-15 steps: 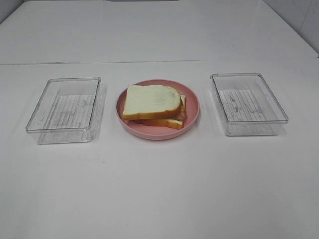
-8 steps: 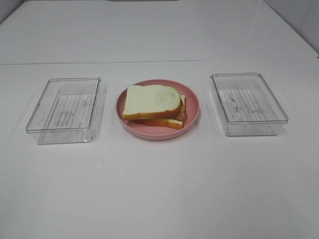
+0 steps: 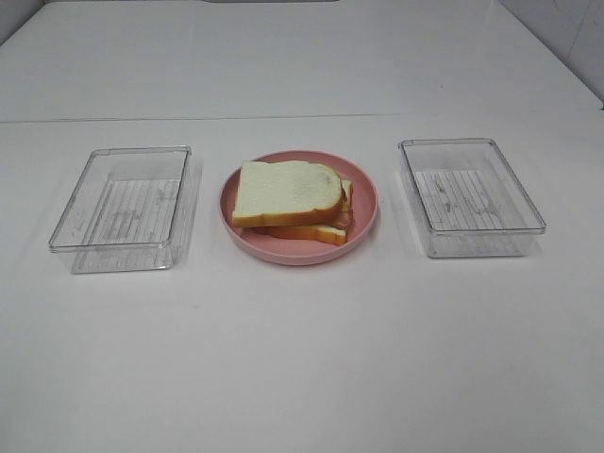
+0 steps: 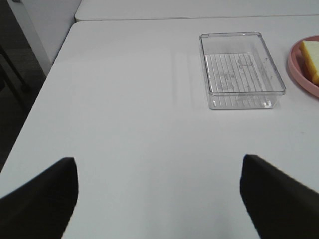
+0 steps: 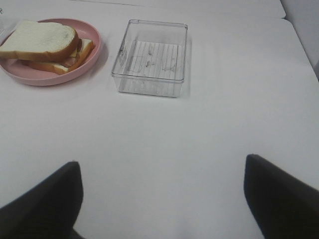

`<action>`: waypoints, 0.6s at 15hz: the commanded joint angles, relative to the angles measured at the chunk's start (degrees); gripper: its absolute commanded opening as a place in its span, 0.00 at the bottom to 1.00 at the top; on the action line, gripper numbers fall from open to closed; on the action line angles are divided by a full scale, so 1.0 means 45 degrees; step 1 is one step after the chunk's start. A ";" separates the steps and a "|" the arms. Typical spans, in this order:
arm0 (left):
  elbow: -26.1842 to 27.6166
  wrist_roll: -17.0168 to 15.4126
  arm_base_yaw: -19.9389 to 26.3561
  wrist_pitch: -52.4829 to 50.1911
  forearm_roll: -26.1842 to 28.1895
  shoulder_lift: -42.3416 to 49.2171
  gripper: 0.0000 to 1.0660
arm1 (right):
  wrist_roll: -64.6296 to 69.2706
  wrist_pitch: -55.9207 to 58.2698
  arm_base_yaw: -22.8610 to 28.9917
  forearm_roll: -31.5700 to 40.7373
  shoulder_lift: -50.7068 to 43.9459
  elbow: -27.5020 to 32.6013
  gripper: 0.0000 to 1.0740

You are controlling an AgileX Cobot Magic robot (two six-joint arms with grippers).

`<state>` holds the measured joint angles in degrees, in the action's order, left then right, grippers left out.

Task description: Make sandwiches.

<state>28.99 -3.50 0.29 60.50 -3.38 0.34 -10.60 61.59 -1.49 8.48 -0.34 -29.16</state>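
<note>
The sandwich [image 3: 288, 193] lies on a round pink plate [image 3: 366, 219] at the table's middle. Its top slice is white bread with an orange-brown crust, set askew over a lower slice, with a reddish layer peeking out between them. The right wrist view shows the sandwich [image 5: 39, 40] and plate [image 5: 60, 79] far from my right gripper [image 5: 162, 199], which is open and holds nothing. A sliver of the sandwich [image 4: 312, 59] and plate [image 4: 300, 74] shows in the left wrist view, well away from my left gripper [image 4: 159, 199], also open and holding nothing. Neither gripper appears in the exterior high view.
A clear plastic tray [image 3: 127, 209] stands left of the plate and another clear tray [image 3: 469, 198] stands right of it; nothing lies in either. The left tray [image 4: 240, 74] and right tray [image 5: 152, 62] also show in the wrist views. The table's left edge [image 4: 47, 84] drops off.
</note>
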 commanded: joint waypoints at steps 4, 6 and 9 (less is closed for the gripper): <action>-0.0064 0.0000 0.0025 -0.0115 0.0064 0.0242 0.79 | -0.0013 -0.0076 -0.0102 0.0013 -0.0178 0.0025 0.77; -0.0064 0.0000 0.0025 -0.0115 0.0089 0.0242 0.79 | -0.0013 -0.0076 -0.0102 0.0013 -0.0178 0.0025 0.77; -0.0064 0.0675 0.0025 -0.0127 0.0751 0.0242 0.79 | -0.0013 -0.0076 -0.0102 0.0013 -0.0178 0.0025 0.77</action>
<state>28.99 0.00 0.34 60.50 0.00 0.34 -10.60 61.59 -1.49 8.54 -0.34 -29.16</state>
